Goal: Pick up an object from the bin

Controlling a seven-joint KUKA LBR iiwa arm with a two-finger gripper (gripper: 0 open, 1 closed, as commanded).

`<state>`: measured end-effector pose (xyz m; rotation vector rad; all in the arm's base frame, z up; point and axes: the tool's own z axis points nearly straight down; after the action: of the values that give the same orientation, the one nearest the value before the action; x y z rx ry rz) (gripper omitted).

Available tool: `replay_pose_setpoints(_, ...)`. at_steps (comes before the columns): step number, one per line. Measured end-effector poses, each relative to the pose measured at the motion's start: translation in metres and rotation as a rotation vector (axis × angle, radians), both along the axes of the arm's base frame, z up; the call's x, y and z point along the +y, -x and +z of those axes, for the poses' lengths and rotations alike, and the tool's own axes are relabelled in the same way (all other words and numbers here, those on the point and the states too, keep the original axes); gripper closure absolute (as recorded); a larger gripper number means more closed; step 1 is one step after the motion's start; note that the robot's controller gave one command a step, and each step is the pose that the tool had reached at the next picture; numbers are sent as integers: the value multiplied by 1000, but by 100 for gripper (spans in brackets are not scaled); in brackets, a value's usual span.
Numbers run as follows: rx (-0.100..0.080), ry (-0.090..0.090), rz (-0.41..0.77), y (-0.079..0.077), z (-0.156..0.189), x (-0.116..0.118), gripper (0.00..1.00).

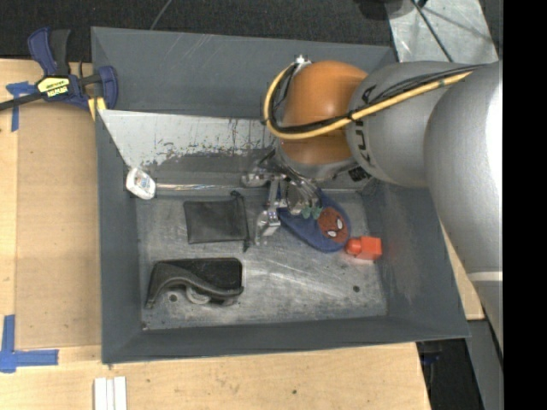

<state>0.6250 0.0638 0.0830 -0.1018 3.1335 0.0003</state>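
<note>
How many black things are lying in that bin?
2: a flat black square mid-bin, beside the gripper, and a curved black piece at lower left. The arm may hide more.

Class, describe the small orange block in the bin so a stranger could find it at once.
Find the grey bin, then the right side of its floor. There, just right of the blue slipper, lies the orange block. It alone is small, boxy and bright orange.
</note>
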Motion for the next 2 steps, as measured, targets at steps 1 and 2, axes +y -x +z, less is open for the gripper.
replay_pose_setpoints(1,-3,-3,-185,37,-7,79,0)
replay_pose_setpoints(2,-15,-6,-186,34,-4,78,100)
